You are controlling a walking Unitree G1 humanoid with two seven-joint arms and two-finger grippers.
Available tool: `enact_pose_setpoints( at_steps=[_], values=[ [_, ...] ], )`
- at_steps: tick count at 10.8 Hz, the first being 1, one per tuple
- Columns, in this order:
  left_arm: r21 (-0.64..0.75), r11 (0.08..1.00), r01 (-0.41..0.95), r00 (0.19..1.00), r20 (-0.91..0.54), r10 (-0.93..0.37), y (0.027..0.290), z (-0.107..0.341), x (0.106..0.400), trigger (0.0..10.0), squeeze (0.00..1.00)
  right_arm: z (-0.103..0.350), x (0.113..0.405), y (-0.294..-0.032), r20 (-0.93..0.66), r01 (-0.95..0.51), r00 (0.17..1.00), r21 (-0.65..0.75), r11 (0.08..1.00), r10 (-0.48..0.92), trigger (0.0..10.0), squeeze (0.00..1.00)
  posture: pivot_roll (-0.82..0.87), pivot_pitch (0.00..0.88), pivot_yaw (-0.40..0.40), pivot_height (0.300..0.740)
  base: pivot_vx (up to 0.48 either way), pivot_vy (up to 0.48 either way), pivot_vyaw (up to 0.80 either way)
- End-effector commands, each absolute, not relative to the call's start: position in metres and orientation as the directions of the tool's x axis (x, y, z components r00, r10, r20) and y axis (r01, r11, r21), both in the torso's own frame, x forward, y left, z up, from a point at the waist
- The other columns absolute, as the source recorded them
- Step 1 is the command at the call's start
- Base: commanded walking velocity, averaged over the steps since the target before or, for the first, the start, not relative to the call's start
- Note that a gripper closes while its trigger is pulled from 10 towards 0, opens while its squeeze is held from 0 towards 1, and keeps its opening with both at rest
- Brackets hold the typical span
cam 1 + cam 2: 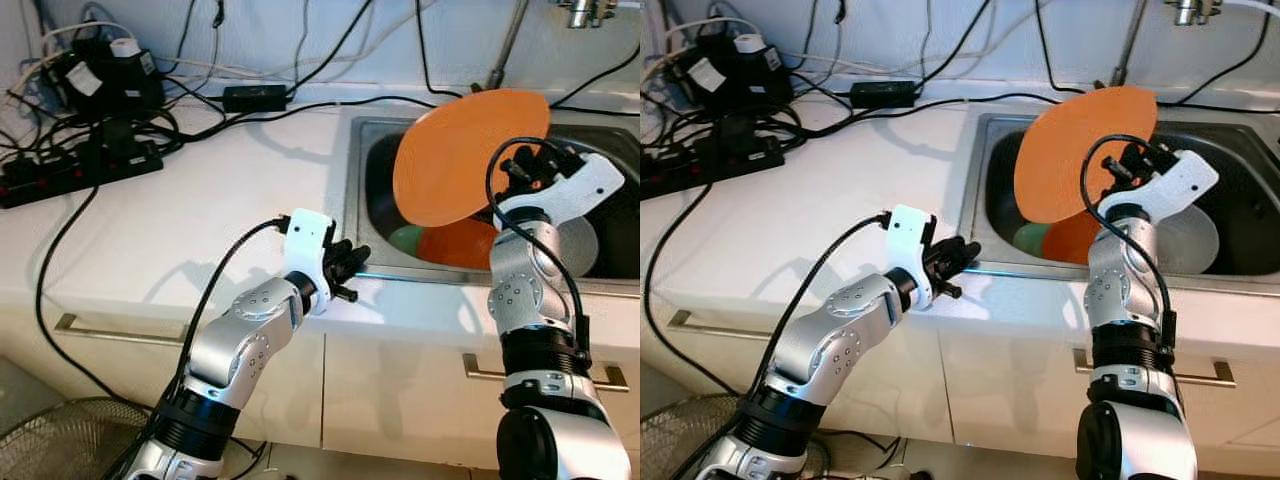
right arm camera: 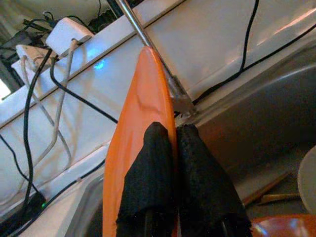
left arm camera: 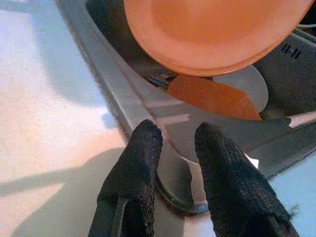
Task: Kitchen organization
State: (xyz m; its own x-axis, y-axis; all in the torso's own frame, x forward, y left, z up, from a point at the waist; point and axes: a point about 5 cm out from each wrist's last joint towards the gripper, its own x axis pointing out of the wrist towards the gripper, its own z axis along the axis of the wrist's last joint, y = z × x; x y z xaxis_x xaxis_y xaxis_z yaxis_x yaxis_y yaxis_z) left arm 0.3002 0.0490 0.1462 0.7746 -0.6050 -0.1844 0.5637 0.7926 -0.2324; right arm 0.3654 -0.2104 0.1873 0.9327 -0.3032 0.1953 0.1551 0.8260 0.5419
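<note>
An orange plate [image 1: 468, 155] hangs tilted above the steel sink [image 1: 372, 150], and my right gripper [image 1: 522, 170] is shut on its rim; in the right wrist view both fingers [image 2: 148, 177] clamp the plate's edge [image 2: 143, 103]. Down in the basin lie a second orange plate [image 1: 455, 243], a green item [image 1: 405, 239] and a grey round plate [image 1: 578, 243]. My left gripper [image 1: 352, 263] rests at the sink's front left edge over the white counter [image 1: 180, 230], open, with nothing between its fingers [image 3: 136, 168].
Black power strips [image 1: 80, 165], adapters and tangled cables [image 1: 120, 90] cover the counter's back left. A faucet pipe [image 1: 505, 45] rises behind the sink. Cabinet drawers with metal handles [image 1: 110, 328] sit below the counter. A fan grille [image 1: 60, 440] stands on the floor at lower left.
</note>
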Motion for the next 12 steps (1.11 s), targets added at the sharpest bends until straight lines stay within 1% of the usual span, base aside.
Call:
enact_pose_setpoints(
  at_steps=[1,8,9,10,11,12],
  values=[
    [-0.22,0.79,0.572,0.771,-0.185,-0.609,0.049,0.148,0.299,10.0,0.0,0.206,0.369,-0.208,0.268,0.115,0.916,0.538,0.835,-0.298,10.0,0.0,0.12,0.0,0.055,0.74,0.0,0.0,0.0],
    [-0.22,0.79,0.572,0.771,-0.185,-0.609,0.049,0.148,0.299,10.0,0.0,0.206,0.369,-0.208,0.268,0.115,0.916,0.538,0.835,-0.298,10.0,0.0,0.12,0.0,0.055,0.74,0.0,0.0,0.0],
    [-0.212,0.792,0.573,0.772,-0.186,-0.608,0.049,0.148,0.298,10.0,0.0,0.206,0.37,-0.206,0.285,0.117,0.913,0.503,0.857,-0.292,10.0,0.0,0.12,0.0,0.055,0.74,0.0,0.0,0.0],
    [-0.159,0.791,0.591,0.76,-0.219,-0.612,0.05,0.142,0.295,10.0,0.0,0.158,0.374,-0.165,0.161,0.076,0.983,0.11,0.991,-0.093,10.0,0.0,0.14,0.0,0.07,0.74,0.0,0.0,0.0],
    [-0.156,0.791,0.592,0.759,-0.223,-0.612,0.05,0.141,0.294,10.0,0.0,0.152,0.373,-0.162,0.14,0.062,0.988,0.068,0.996,-0.071,10.0,0.0,0.14,0.0,0.069,0.74,0.0,0.0,0.0],
    [-0.157,0.794,0.588,0.761,-0.224,-0.608,0.051,0.141,0.295,10.0,0.0,0.152,0.374,-0.161,0.137,0.061,0.988,0.066,0.996,-0.07,10.0,0.0,0.14,0.0,0.068,0.74,0.0,0.0,0.0]
  ],
)
